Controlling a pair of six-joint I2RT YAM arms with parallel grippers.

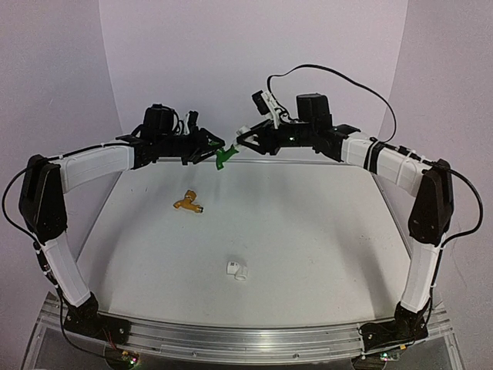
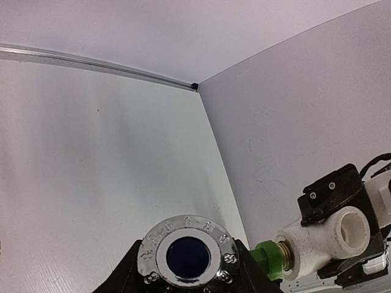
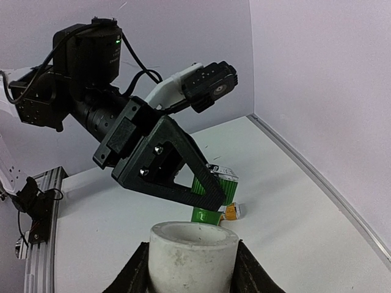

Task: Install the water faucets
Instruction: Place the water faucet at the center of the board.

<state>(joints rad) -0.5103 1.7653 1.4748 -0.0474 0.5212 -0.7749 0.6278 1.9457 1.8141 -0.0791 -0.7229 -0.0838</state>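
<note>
The green faucet [image 1: 224, 158] is being held in the air above the far part of the tabletop [image 1: 308, 223], between the two arms, and is touching nothing below it. The left tool [image 1: 216, 149] is pinching it: in the left wrist view the two dark fingers are pressing against either side of the faucet's body, just under its chrome knob [image 2: 188, 256] with the dark blue centre. The faucet's brass threaded end [image 2: 285, 253] is pointing sideways and meeting one opening of a white pipe fitting [image 2: 324, 235]; how far the thread is sitting inside cannot be told. The right tool [image 1: 245, 140] is gripping that fitting from the opposite side, its fingers closing on the white body, with one open socket facing the right wrist camera. Both arms are reaching inward from their own sides, so that the tools are facing each other nearly tip to tip.

The orange-yellow faucet [image 1: 189, 203] is lying on its side on the tabletop, left of centre, below and well apart from the held pair. A second white fitting [image 1: 237, 270] is resting alone nearer the arm bases, close to the middle of the tabletop.
</note>
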